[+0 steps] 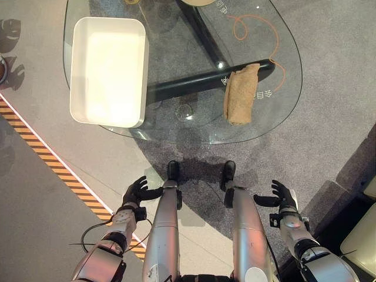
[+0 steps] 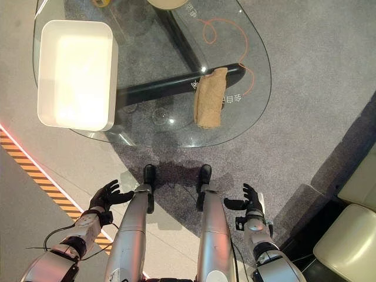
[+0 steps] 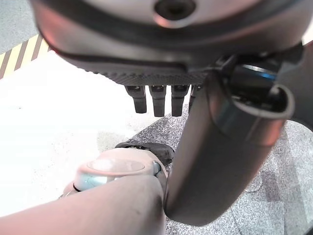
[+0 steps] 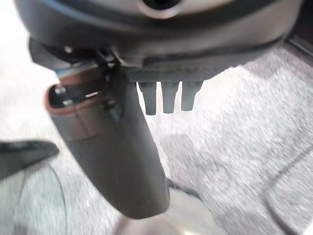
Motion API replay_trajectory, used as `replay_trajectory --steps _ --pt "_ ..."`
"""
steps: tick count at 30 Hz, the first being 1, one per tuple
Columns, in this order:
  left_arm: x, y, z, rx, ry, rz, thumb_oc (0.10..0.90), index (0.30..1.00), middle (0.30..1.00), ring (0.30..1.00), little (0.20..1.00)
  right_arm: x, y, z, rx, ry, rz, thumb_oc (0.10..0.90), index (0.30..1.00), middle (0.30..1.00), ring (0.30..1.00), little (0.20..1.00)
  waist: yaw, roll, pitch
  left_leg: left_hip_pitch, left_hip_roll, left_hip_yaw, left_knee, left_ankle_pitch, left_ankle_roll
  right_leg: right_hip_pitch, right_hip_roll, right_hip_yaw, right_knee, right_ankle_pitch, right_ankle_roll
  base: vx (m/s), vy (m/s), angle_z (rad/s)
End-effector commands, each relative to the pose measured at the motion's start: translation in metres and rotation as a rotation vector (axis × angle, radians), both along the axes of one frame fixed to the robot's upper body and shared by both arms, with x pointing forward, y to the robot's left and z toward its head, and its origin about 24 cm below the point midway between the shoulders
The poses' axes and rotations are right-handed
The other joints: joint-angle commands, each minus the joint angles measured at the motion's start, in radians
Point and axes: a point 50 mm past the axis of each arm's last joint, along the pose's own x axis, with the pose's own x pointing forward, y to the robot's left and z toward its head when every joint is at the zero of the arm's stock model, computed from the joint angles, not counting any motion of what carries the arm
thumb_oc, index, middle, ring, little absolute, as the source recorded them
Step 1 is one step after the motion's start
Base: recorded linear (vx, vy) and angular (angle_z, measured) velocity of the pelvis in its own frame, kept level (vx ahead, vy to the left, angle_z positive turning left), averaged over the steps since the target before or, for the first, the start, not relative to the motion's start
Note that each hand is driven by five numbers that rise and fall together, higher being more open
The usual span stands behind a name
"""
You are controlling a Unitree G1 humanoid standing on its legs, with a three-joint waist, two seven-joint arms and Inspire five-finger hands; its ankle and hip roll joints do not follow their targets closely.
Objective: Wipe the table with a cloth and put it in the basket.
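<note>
1. The cloth is lying on the right part of the glass bench, close to its near right edge. It is tan, coarse-looking and folded into a long narrow bundle that is running from far to near, with its far end a little narrower than its near end.
2. A black bar of the bench's frame is showing through the glass and passing under the cloth's far end.
3. The basket, a white rectangular tub with rounded corners, is sitting on the left part of the bench, well apart from the cloth. Its near corner is reaching the bench's near edge, and its inside is glaring bright.
4. An orange cord is curling on the glass beyond the cloth, with one end trailing down the right side near it.
5. The left robot hand is hanging low on the near left, over the floor and well short of the bench, with its fingers spread and relaxed and nothing in them.
6. The right robot hand is hanging low on the near right over the grey carpet, likewise spread loosely and gripping nothing.
7. A yellow-and-black striped tape is crossing the floor on the left.
</note>
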Motion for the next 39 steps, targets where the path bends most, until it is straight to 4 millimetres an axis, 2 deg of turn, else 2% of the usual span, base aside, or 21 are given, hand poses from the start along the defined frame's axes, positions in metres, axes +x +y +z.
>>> replay_trajectory --steps 1,4,11,15,17,19,23,28,34,39 --pt "-0.023 0.021 -0.011 0.055 0.058 0.028 0.800 0.900 0.900 0.900 0.900 -0.005 -0.041 0.026 -0.059 -0.169 -0.216 0.800 0.900 0.900 0.900 0.900 -0.007 0.005 -0.013 -0.025 -0.008 0.017 0.010 0.068 0.048 0.037 -0.032 0.014 0.006 0.063 -0.002 0.00 0.000 0.00" --pt "-0.025 0.025 -0.011 0.063 0.059 0.038 0.800 0.900 0.900 0.900 0.900 0.006 -0.052 0.051 -0.072 -0.307 -0.286 0.800 0.900 0.900 0.900 0.900 -0.008 0.002 -0.013 -0.024 -0.006 0.014 0.015 0.063 0.051 0.039 -0.030 0.016 0.013 0.064 0.001 0.01 -0.033 0.02" --pt "-0.029 0.030 -0.011 0.069 0.061 0.054 0.800 0.900 0.900 0.900 0.900 0.034 -0.055 0.116 -0.075 -0.610 -0.301 0.800 0.900 0.900 0.900 0.900 -0.007 -0.002 -0.013 -0.014 -0.002 0.015 0.004 0.059 0.056 0.043 -0.025 0.010 0.014 0.062 0.005 0.00 0.000 0.00" --pt "-0.026 0.031 -0.008 0.062 0.050 0.057 0.800 0.900 0.900 0.900 0.900 0.050 -0.049 0.155 -0.080 -0.752 -0.253 0.800 0.900 0.900 0.900 0.900 -0.007 0.003 -0.013 -0.011 -0.004 0.016 -0.005 0.061 0.056 0.039 -0.025 0.009 0.014 0.060 0.004 0.00 0.000 0.00" --pt "-0.026 0.031 -0.007 0.062 0.048 0.057 0.800 0.900 0.900 0.900 0.900 0.052 -0.048 0.160 -0.078 -0.773 -0.243 0.800 0.900 0.900 0.900 0.900 -0.007 0.004 -0.013 -0.010 -0.004 0.016 -0.008 0.061 0.056 0.039 -0.025 0.009 0.014 0.059 0.004 0.00 0.000 0.00" --pt "-0.021 0.030 -0.005 0.059 0.039 0.057 0.800 0.900 0.900 0.900 0.900 0.062 -0.037 0.187 -0.035 -0.870 -0.192 0.800 0.900 0.900 0.900 0.900 -0.007 0.007 -0.013 -0.003 -0.004 0.018 -0.022 0.064 0.055 0.040 -0.024 0.009 0.008 0.055 0.005 -0.02 0.034 -0.04" --pt "-0.018 0.027 -0.003 0.052 0.036 0.047 0.800 0.900 0.900 0.900 0.900 0.072 -0.021 0.205 0.012 -0.939 -0.119 0.800 0.900 0.900 0.900 0.900 -0.004 0.015 -0.013 0.002 -0.008 0.020 -0.029 0.065 0.055 0.040 -0.024 0.010 0.008 0.050 0.004 0.00 0.006 -0.01" --pt "-0.014 0.018 -0.004 0.040 0.032 0.026 0.800 0.900 0.900 0.900 0.900 0.087 0.014 0.227 0.045 -0.968 0.040 0.800 0.900 0.900 0.900 0.900 0.000 0.028 -0.013 0.013 -0.015 0.026 -0.043 0.070 0.055 0.043 -0.026 0.010 0.003 0.046 0.000 0.00 0.020 0.01" --pt "-0.013 0.009 -0.006 0.027 0.029 0.011 0.800 0.900 0.900 0.900 0.900 0.097 0.054 0.232 0.068 -0.911 0.192 0.800 0.900 0.900 0.900 0.900 0.005 0.037 -0.013 0.031 -0.021 0.032 -0.070 0.080 0.054 0.057 -0.025 0.007 -0.015 0.045 -0.008 -0.01 0.032 0.03" --pt "-0.014 0.005 -0.008 0.024 0.030 -0.002 0.800 0.900 0.900 0.900 0.900 0.101 0.076 0.234 0.058 -0.878 0.260 0.800 0.900 0.900 0.900 0.900 0.011 0.042 -0.013 0.041 -0.023 0.036 -0.085 0.086 0.055 0.064 -0.027 0.001 -0.022 0.046 -0.011 0.00 0.000 0.00"
